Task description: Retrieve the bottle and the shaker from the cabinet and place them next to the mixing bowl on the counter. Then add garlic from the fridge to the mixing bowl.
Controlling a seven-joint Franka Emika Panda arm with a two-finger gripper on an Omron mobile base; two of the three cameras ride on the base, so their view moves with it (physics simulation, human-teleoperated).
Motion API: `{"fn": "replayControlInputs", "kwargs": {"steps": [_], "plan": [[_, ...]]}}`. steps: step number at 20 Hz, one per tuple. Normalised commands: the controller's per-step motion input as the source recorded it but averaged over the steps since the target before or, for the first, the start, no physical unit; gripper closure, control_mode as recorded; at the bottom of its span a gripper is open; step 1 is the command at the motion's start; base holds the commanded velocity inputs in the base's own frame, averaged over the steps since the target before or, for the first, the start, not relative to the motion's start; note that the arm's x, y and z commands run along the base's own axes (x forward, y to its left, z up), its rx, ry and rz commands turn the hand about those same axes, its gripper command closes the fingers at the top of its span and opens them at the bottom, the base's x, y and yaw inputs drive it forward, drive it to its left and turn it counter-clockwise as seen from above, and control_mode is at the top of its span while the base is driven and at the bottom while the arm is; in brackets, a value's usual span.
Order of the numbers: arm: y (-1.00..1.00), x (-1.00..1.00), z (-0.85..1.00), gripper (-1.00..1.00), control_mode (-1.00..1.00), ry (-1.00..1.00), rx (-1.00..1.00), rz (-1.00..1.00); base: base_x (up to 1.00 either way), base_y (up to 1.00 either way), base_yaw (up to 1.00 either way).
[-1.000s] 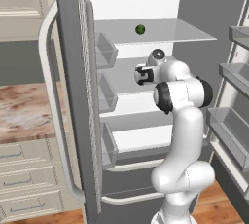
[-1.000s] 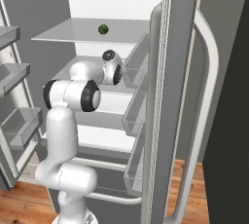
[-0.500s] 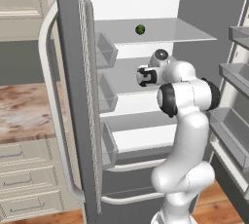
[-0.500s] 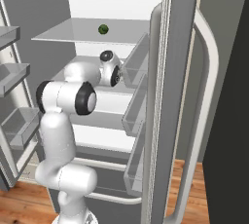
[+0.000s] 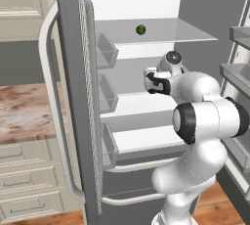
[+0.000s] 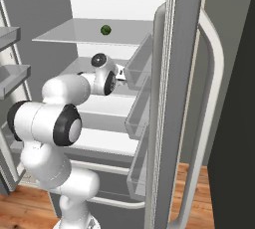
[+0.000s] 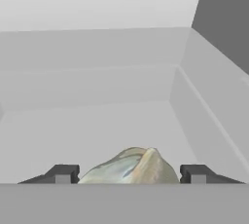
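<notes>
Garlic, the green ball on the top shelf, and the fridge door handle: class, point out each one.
Garlic (image 7: 130,167), hand view, middle of the bulb.
Green ball (image 5: 140,30), left base view, its centre.
Fridge door handle (image 6: 214,98), right base view, mid-length of the bar.

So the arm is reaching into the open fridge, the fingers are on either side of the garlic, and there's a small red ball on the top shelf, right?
Nearly. The ball on the top shelf is dark green, not red, as both base views show. The rest holds: the arm reaches into the open fridge, and the hand view shows the fingers on either side of the garlic.
</notes>
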Motion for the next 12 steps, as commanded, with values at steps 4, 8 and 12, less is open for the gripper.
{"fn": "replayControlInputs", "kwargs": {"steps": [4, 8, 12], "plan": [[0.02, -1.00, 0.64, 1.00, -1.00, 0.00, 0.01, 0.00, 0.00, 0.00, 0.00], [0.08, -1.00, 0.43, 1.00, -1.00, 0.00, 0.03, 0.00, 0.00, 0.00, 0.00], [0.12, -1.00, 0.20, 1.00, -1.00, 0.01, 0.03, 0.00, 0.00, 0.00, 0.00]]}}
